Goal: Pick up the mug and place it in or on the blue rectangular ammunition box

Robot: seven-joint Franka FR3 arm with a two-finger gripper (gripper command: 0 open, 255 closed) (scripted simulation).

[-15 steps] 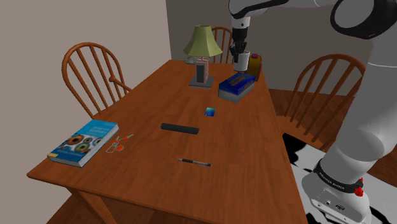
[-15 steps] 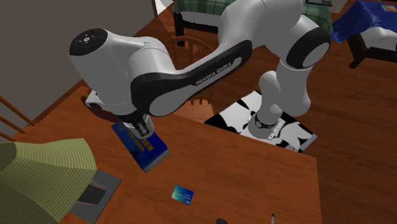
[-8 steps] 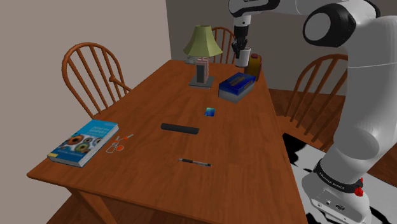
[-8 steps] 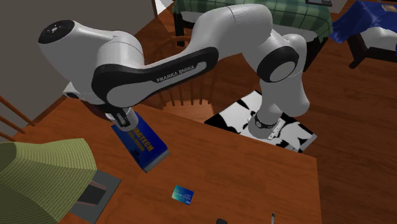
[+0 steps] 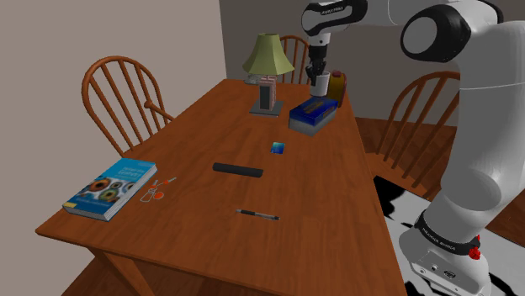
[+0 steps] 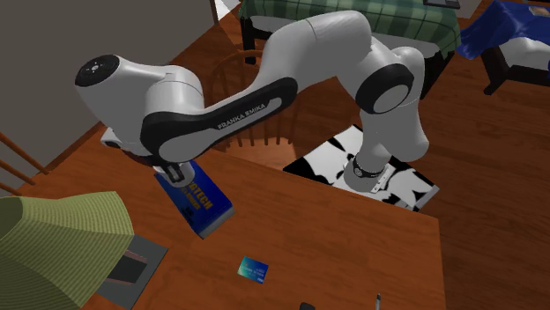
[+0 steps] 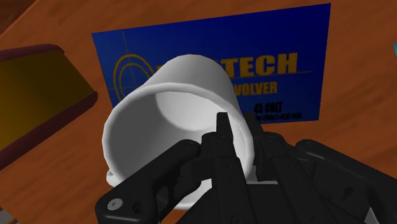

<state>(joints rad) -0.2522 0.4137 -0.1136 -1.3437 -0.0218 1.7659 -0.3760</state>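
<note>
White mug [image 7: 172,121] clamped by rim in pincer [image 7: 239,143], above blue box [image 7: 299,89]; yellow container [image 7: 32,102] just beside, lamp [image 5: 267,59] near.

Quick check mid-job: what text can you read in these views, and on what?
"TECH", "VOLVER", "45 COLT": on the blue box, the first two cut off by the white mug.
"FRANKA EMIKA": on the arm.
Line under "45 COLT": too small to read.
Text on the book cover: too small to read.
</note>
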